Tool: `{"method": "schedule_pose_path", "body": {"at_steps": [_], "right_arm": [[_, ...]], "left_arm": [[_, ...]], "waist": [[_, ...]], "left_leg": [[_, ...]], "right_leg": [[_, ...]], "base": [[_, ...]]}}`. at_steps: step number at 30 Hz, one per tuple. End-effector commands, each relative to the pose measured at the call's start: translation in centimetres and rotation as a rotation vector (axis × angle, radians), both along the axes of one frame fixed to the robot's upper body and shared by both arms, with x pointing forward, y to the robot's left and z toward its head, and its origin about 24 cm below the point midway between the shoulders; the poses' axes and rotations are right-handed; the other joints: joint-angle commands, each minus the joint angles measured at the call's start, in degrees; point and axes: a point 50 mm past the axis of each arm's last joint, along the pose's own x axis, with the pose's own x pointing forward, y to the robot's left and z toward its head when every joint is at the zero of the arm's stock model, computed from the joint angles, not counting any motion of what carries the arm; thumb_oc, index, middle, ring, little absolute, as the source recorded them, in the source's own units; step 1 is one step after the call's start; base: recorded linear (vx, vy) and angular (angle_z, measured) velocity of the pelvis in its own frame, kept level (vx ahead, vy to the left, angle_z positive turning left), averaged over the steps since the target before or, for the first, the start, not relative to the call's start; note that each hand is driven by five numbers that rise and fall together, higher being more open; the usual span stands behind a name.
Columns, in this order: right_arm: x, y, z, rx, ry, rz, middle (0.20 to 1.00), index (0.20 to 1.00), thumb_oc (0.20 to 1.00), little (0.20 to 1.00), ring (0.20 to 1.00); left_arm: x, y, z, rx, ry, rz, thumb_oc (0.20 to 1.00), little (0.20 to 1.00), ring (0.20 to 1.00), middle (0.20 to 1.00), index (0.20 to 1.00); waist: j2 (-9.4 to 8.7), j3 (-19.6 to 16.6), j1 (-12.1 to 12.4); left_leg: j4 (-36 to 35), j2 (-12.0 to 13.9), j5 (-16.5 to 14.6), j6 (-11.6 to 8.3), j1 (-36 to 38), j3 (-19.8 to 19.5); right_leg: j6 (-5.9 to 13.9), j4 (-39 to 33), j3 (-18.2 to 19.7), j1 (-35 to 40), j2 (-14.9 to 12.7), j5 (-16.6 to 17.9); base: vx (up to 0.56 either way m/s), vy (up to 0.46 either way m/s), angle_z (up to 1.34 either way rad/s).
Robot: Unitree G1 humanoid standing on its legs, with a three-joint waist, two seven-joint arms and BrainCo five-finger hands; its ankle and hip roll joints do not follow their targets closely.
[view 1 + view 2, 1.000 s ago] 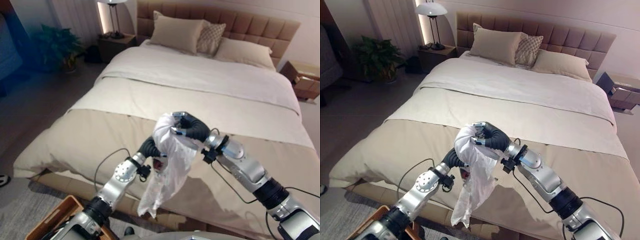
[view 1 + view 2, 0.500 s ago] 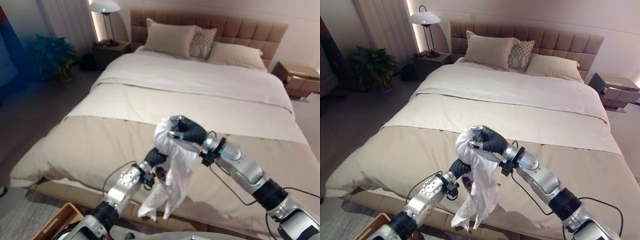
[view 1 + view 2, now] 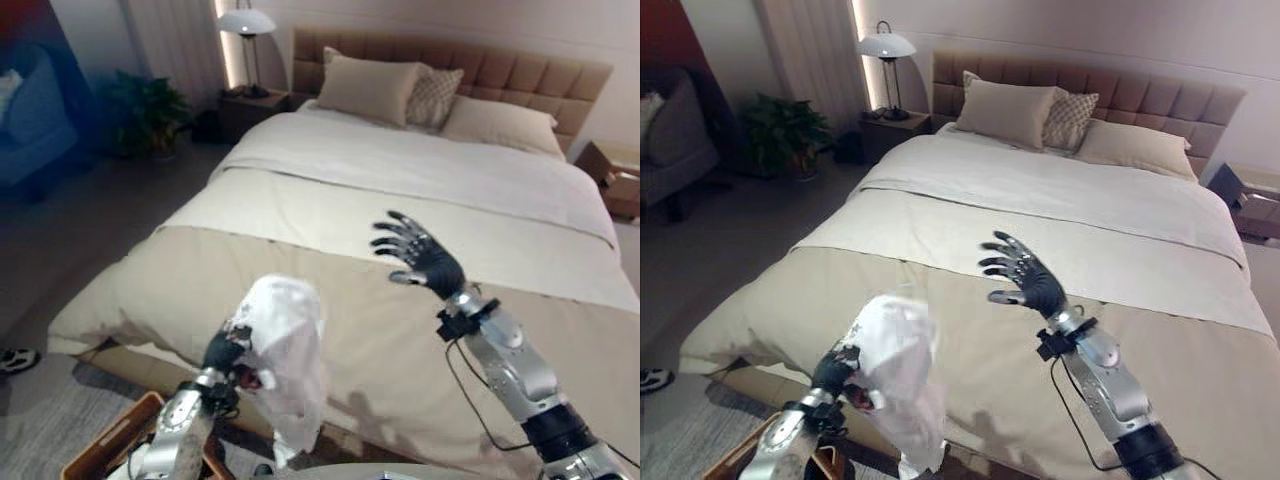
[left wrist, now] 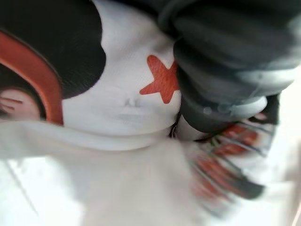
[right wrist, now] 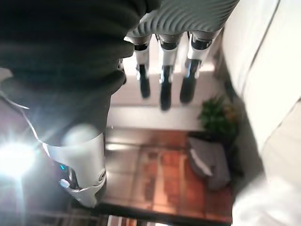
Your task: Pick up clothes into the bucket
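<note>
**Left eye view: white garment held by left hand off the foot of the bed**

A white garment [image 3: 283, 350] is seen gripped by the left hand [image 3: 225, 352], whose fingers are curled into the bunched upper part of the cloth. The garment is held in the air, clear of the bed's foot edge, near its left corner, and the loose remainder hangs straight down below the hand. In the left wrist view the cloth is pressed close against the hand's dark cover, and a printed design with a red star [image 4: 161, 84], a dark patch and an orange-red band is noted on the white fabric.

The right hand [image 3: 424, 258] is raised above the beige blanket [image 3: 400, 330] at the foot half of the bed [image 3: 470, 190], well apart from the garment. Its fingers are spread and straight, and nothing is held; this is confirmed in the right wrist view, where the fingers [image 5: 162, 84] are extended with nothing between them.

A wooden container [image 3: 105, 445] with an orange-brown rim is partly seen on the floor, below and to the left of the left arm. Whether this is the bucket cannot be told.

Pillows [image 3: 370, 88] are set against the headboard. A lamp [image 3: 246, 24] stands on the bedside table at the bed's far left corner, with a potted plant [image 3: 148, 112] on the floor beside it.
</note>
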Motion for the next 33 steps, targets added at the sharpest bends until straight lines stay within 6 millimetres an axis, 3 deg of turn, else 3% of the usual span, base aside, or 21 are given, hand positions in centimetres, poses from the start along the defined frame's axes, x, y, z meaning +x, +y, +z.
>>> {"method": "schedule_pose_path", "body": {"at_steps": [1,8,10,11,12,13,15,17,19,20,22,23,26,28,29,30,31,33], "right_arm": [[0.6,-1.1,1.2,-0.011,-0.118,-0.13,1.0,1.0,1.0,1.0,1.0],[0.6,-2.1,-1.8,-0.209,-0.043,-0.26,1.0,1.0,1.0,1.0,1.0],[0.4,-2.2,-2.7,-0.236,-0.01,-0.28,1.0,1.0,1.0,1.0,1.0],[0.2,-2.0,-3.1,-0.229,0.01,-0.283,1.0,1.0,1.0,1.0,1.0],[0.2,-2.0,-3.1,-0.229,0.009,-0.283,1.0,1.0,1.0,1.0,1.0],[0.4,-1.5,-3.7,-0.206,0.039,-0.279,1.0,1.0,1.0,1.0,1.0],[0.8,-1.4,-3.6,-0.22,0.034,-0.286,1.0,1.0,1.0,1.0,1.0],[1.0,-1.2,-3.6,-0.234,0.034,-0.275,1.0,1.0,1.0,1.0,1.0],[0.9,-1.1,-3.6,-0.242,0.032,-0.271,1.0,1.0,1.0,1.0,1.0],[0.7,-1.4,-3.5,-0.279,0.019,-0.266,1.0,1.0,1.0,1.0,1.0],[0.5,-1.7,-3.7,-0.282,0.031,-0.277,1.0,1.0,1.0,1.0,1.0],[-0.1,-2.5,-4.3,-0.292,0.064,-0.302,1.0,1.0,1.0,1.0,1.0],[-0.8,-3.6,-5.1,-0.301,0.113,-0.332,1.0,1.0,1.0,1.0,1.0],[-0.9,-3.9,-5.3,-0.307,0.124,-0.341,1.0,1.0,1.0,1.0,1.0],[-1.0,-4.5,-5.3,-0.303,0.132,-0.354,1.0,1.0,1.0,1.0,1.0],[-1.0,-4.5,-5.3,-0.303,0.133,-0.354,1.0,1.0,1.0,1.0,1.0],[-0.9,-4.7,-5.2,-0.311,0.136,-0.355,1.0,1.0,1.0,1.0,1.0],[-0.6,-4.2,-5.2,-0.308,0.134,-0.338,1.0,1.0,1.0,1.0,1.0]], "left_arm": [[2.4,1.9,5.7,0.043,-0.303,0.085,0.2,0.2,0.2,0.2,0.2],[2.5,2.8,6.8,0.131,-0.338,0.19,0.2,0.2,0.2,0.2,0.2],[2.5,2.8,7.3,0.164,-0.355,0.211,0.2,0.2,0.2,0.2,0.2],[2.6,2.8,8.0,0.201,-0.385,0.232,0.2,0.2,0.2,0.2,0.2],[2.6,2.8,8.0,0.202,-0.385,0.233,0.2,0.2,0.2,0.2,0.2],[3.0,2.7,8.9,0.211,-0.426,0.264,0.2,0.2,0.2,0.2,0.2],[3.6,2.4,9.7,0.202,-0.46,0.276,0.2,0.2,0.2,0.2,0.2],[3.9,2.3,9.9,0.194,-0.468,0.287,0.2,0.2,0.2,0.2,0.2],[3.9,2.5,9.9,0.197,-0.47,0.287,0.2,0.2,0.2,0.2,0.2],[3.8,2.4,10.2,0.206,-0.481,0.283,0.2,0.2,0.2,0.2,0.2],[3.8,2.5,10.2,0.202,-0.479,0.283,0.2,0.2,0.2,0.2,0.2],[4.0,2.3,10.4,0.193,-0.49,0.276,0.2,0.2,0.2,0.2,0.2],[4.1,2.4,10.5,0.201,-0.485,0.264,0.2,0.2,0.2,0.2,0.2],[4.1,2.4,10.7,0.204,-0.49,0.262,0.2,0.2,0.2,0.2,0.2],[4.3,2.5,11.2,0.208,-0.506,0.256,0.2,0.2,0.2,0.2,0.2],[4.3,2.5,11.2,0.208,-0.506,0.256,0.2,0.2,0.2,0.2,0.2],[4.4,2.7,11.8,0.227,-0.529,0.257,0.2,0.2,0.2,0.2,0.2],[4.8,2.5,12.8,0.229,-0.574,0.256,0.2,0.2,0.2,0.2,0.2]], "waist": [[-2.95,0.87,1.26],[-2.41,3.39,2.17],[-2.1,5.09,2.71],[-1.74,6.57,3.68],[-1.69,6.53,3.38],[-1.2,8.99,4.32],[-0.48,10.78,3.92],[-0.78,11.5,2.39],[-0.9,11.61,2.31],[-1.23,11.83,1.76],[-0.99,11.76,1.4],[-0.38,11.42,0.53],[0.83,10.75,-0.2],[0.98,10.67,-0.3],[0.64,11.01,-0.67],[0.58,10.99,-0.66],[-0.19,11.36,-1.07],[-1.3,11.95,-1.65]], "left_leg": [[7.22,0.61,-4.65,-0.25,-0.34,0.33],[9.34,1.26,-3.5,-1.4,-2.28,-3.35],[9.13,1.78,-1.75,-2.51,-3.85,-6.24],[8.48,2.08,0.58,-3.69,-6.03,-8.83],[8.43,2.11,0.69,-3.76,-6.17,-9.17],[7.73,2.59,3.43,-5.21,-9.17,-11.97],[8.3,2.52,4.53,-4.67,-12.01,-10.31],[11.67,4.16,2.47,-1.95,-12.53,-2.78],[13.34,4.94,0.91,-1.73,-12.11,-0.91],[16.78,6.88,-1.25,-1.86,-10.83,0.44],[17.42,8.15,-1.83,-2.11,-9.97,0.38],[16.13,10.41,-2.19,-2.99,-6.52,0.0],[11.1,11.24,-1.72,-4.6,-3.52,-2.99],[9.3,10.96,-1.72,-4.95,-3.46,-3.72],[9.14,9.81,-3.86,-4.77,-4.19,-3.81],[9.26,9.72,-3.93,-4.72,-4.25,-3.79],[11.91,6.96,-8.49,-3.91,-5.03,-2.46],[15.11,3.67,-10.93,-2.81,-6.26,-0.67]], "right_leg": [[2.93,1.82,-3.17,2.48,-3.41,-0.52],[1.53,6.92,-5.05,2.21,-2.96,-3.58],[0.85,7.53,-7.79,2.63,-2.03,-4.63],[0.28,7.09,-10.07,2.72,-0.66,-5.49],[0.23,7.03,-10.4,2.78,-0.56,-5.51],[-0.25,6.73,-12.51,1.83,0.55,-5.88],[-0.25,8.19,-15.1,-0.61,-0.58,-5.48],[-0.46,9.33,-16.62,-3.27,-2.65,-4.56],[-0.72,9.44,-16.45,-4.13,-3.16,-4.41],[-1.31,9.95,-16.99,-5.29,-4.68,-3.65],[-1.39,10.59,-17.66,-5.61,-5.39,-3.56],[-0.95,11.7,-18.69,-5.86,-7.31,-3.0],[0.55,12.74,-18.0,-6.75,-9.62,-1.56],[1.19,12.91,-17.61,-7.25,-10.6,-0.67],[2.44,12.35,-17.16,-7.72,-12.73,1.59],[2.49,12.34,-17.12,-7.75,-12.82,1.64],[4.53,9.77,-15.3,-8.63,-15.29,5.86],[5.15,8.08,-13.64,-10.01,-17.95,9.96]], "base": [[-0.01,-0.015,0.12],[-0.08,-0.034,0.17],[-0.2,-0.112,0.63],[-0.16,-0.075,0.82],[-0.37,-0.145,0.92],[-0.32,-0.07,0.83],[-0.36,0.041,0.83],[-0.23,0.111,0.9],[-0.16,0.079,0.6],[-0.2,0.132,0.22],[-0.09,0.145,0.34],[-0.01,0.246,0.74],[0.01,0.247,0.69],[-0.01,0.313,0.48],[-0.03,0.322,0.31],[-0.06,0.441,0.3],[-0.05,0.336,0.08],[-0.07,0.374,-0.18]]}}
